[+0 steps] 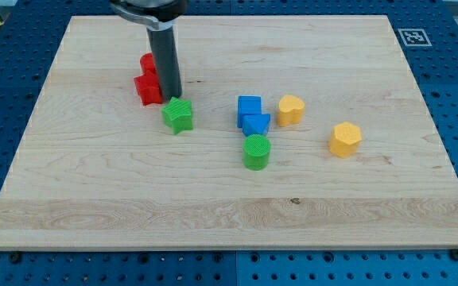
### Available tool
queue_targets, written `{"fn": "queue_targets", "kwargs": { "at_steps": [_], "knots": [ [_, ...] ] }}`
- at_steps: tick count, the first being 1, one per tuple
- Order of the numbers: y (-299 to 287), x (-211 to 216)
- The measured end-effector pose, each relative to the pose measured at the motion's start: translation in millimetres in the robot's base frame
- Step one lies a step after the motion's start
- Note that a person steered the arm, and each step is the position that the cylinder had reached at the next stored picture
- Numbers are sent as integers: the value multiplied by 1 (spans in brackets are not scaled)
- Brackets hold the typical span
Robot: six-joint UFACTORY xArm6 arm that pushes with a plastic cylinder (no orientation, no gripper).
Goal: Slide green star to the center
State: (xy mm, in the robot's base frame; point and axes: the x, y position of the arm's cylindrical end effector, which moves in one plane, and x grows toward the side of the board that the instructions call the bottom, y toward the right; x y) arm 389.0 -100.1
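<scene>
The green star (178,115) lies on the wooden board (94,183), left of the board's middle. My tip (172,97) stands just above the star in the view, touching or nearly touching its upper edge. The rod rises from there toward the view's top. Two red blocks (146,83) sit right beside the rod on its left, partly hidden by it; their shapes are hard to make out.
Two blue blocks (251,114) sit together right of the star. A green cylinder (256,152) lies just below them. A yellow heart-like block (290,109) and a yellow hexagon block (345,139) lie further right. A marker tag (413,36) sits beyond the board's top-right corner.
</scene>
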Motion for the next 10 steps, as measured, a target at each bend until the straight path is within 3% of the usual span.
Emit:
{"fn": "queue_targets", "kwargs": {
  "at_steps": [2,6,10],
  "knots": [
    [-35,4],
    [-39,91],
    [6,49]
  ]
}}
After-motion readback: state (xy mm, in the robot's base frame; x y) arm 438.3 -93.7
